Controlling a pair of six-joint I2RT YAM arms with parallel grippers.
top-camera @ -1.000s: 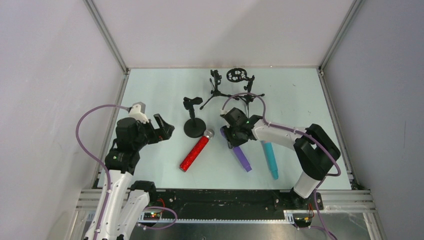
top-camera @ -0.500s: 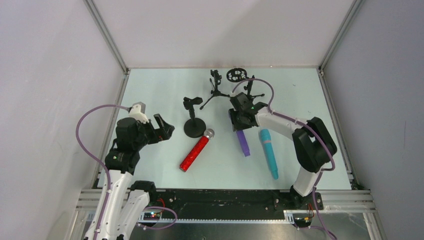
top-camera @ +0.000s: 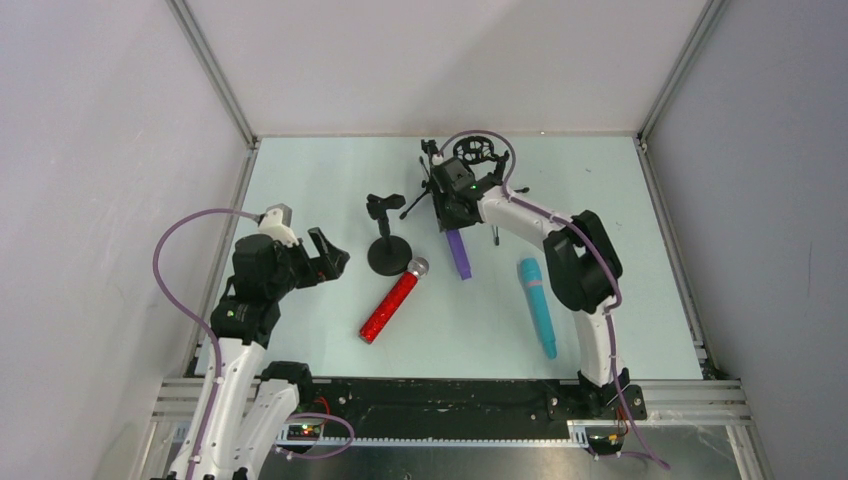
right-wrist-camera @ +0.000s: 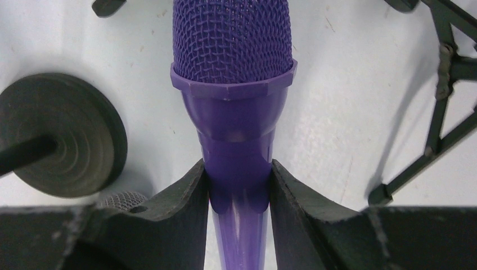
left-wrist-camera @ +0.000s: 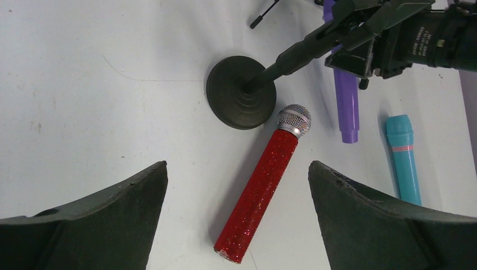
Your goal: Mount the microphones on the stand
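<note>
From above: clamps purple microphone (top-camera: 459,256) in right gripper (top-camera: 453,222) beside tripod stands (top-camera: 433,172), near far table (top-camera: 330,170) edge; bare room around teal microphone (top-camera: 537,305). Left wrist: frames glittery red microphone (left-wrist-camera: 263,183) between wide-parted left gripper (left-wrist-camera: 237,164), head just beside round stand base (left-wrist-camera: 241,100). Right wrist: pinches purple neck under mesh.
</note>
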